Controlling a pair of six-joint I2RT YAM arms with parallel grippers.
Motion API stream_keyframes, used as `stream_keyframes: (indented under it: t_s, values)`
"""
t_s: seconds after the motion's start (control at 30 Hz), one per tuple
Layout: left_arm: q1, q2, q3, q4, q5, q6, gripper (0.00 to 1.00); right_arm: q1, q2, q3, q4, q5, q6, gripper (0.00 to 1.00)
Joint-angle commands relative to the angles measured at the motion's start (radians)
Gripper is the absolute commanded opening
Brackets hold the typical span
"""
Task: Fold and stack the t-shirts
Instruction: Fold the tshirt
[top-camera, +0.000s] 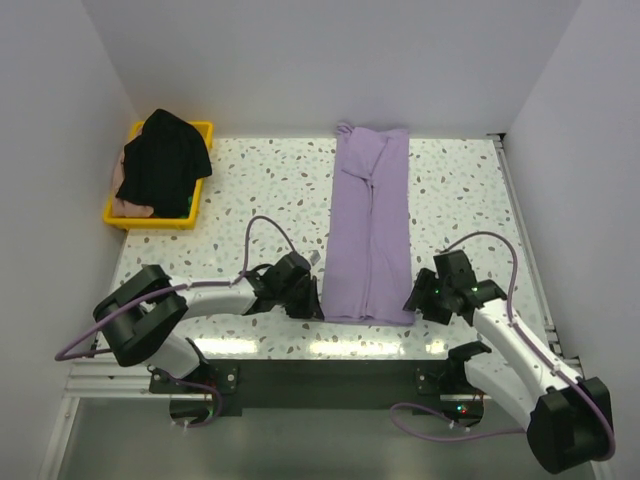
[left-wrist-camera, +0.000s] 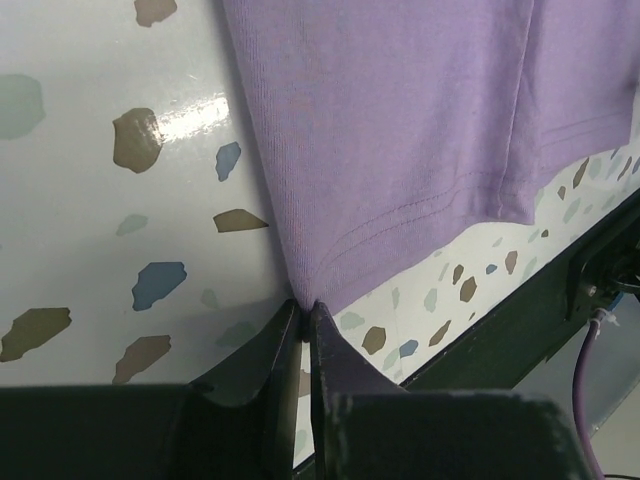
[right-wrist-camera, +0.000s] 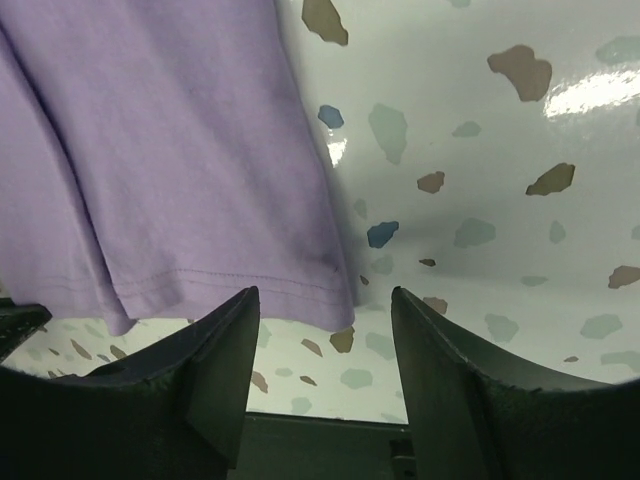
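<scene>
The left claw (left-wrist-camera: 305, 308) is all but closed, its two dark fingers pinched on the near left corner of the lavender t-shirt (top-camera: 372, 225), where the stitched hem draws down to a point between the tips. Across from it the right claw (right-wrist-camera: 325, 298) stands open, one finger either side of the near right corner of the same hem. That corner lies flat on the bench (top-camera: 260, 190) in the gap, and nothing is held there.

The shirt is folded into a long narrow strip that runs straight away from the arms, up the middle of the speckled bench to the back wall. Both sleeves are turned in, so a seam shows down its length. Its near edge lies just short of the dark rail (top-camera: 330, 375) that carries the arm bases.

Well off to the left, in the far corner, sits a yellow tray (top-camera: 205, 128). The black t-shirt (top-camera: 165, 160) is heaped in it, spilling over the rim, and a bit of the pale pink t-shirt (top-camera: 130, 208) shows beneath. A purple cable (top-camera: 262, 225) loops up over the bench behind the left wrist, clear of the cloth.
</scene>
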Motion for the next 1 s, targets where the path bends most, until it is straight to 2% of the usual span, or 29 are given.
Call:
stream_keyframes:
  t_s: [0.0,0.17,0.27,0.37,0.4,0.47,0.6,0.7,0.97]
  values:
    - [-0.009,-0.002,-0.002,-0.132,-0.025,0.018,0.11,0.005,0.022,-0.017,-0.022,-0.038,0.015,0.58]
    - [-0.009,0.001,0.0,-0.13,-0.013,0.023,0.1,0.003,0.047,-0.029,0.012,-0.054,0.024,0.55]
    - [-0.009,-0.006,0.003,-0.132,-0.004,0.027,0.11,0.008,0.077,-0.043,0.044,-0.08,0.027,0.49]
    - [-0.009,-0.032,0.001,-0.136,0.001,0.034,0.22,0.011,0.096,-0.048,0.062,-0.088,0.027,0.42]
    - [-0.009,-0.039,0.001,-0.137,0.002,0.034,0.28,0.014,0.097,-0.046,0.064,-0.091,0.026,0.4]
    - [-0.009,-0.06,-0.003,-0.135,0.007,0.03,0.34,0.014,0.105,-0.043,0.064,-0.092,0.024,0.38]
    - [-0.006,-0.088,-0.019,-0.11,0.013,0.023,0.43,0.017,0.117,-0.041,0.075,-0.098,0.02,0.27]
    - [-0.002,-0.072,-0.022,-0.083,0.015,0.015,0.45,0.017,0.12,-0.043,0.078,-0.111,0.023,0.19]
    - [0.02,-0.002,-0.066,0.056,0.021,-0.02,0.44,0.017,0.102,-0.031,0.052,-0.124,0.015,0.09]
